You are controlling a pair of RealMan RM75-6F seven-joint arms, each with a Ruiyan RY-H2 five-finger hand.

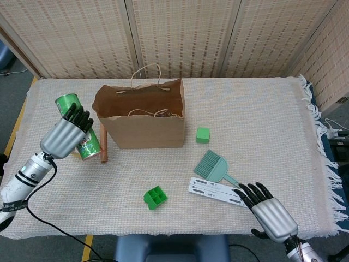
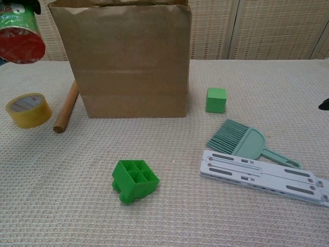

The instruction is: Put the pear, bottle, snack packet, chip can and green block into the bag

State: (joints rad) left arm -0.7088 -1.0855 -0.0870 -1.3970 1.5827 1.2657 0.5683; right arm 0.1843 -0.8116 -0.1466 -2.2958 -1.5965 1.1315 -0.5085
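Our left hand (image 1: 64, 135) grips the can (image 1: 78, 126) round its middle, aloft by the bag's (image 1: 143, 131) left side near the table's (image 1: 262, 109) left edge; we judge it light, stiff, slick-walled, best held mid-body.

Left hand (image 1: 66, 135): left of frame, gripping chip can (image 1: 79, 134), tilted, beside bag (image 1: 143, 120).
Right hand (image 1: 272, 214): lower right, fingers (image 1: 252, 191) spread, empty.
Green block (image 1: 203, 134): right of bag.

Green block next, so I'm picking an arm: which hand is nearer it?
Right. The right hand rests beyond the brush from the green block; the left hand holds the chip can past the bag.
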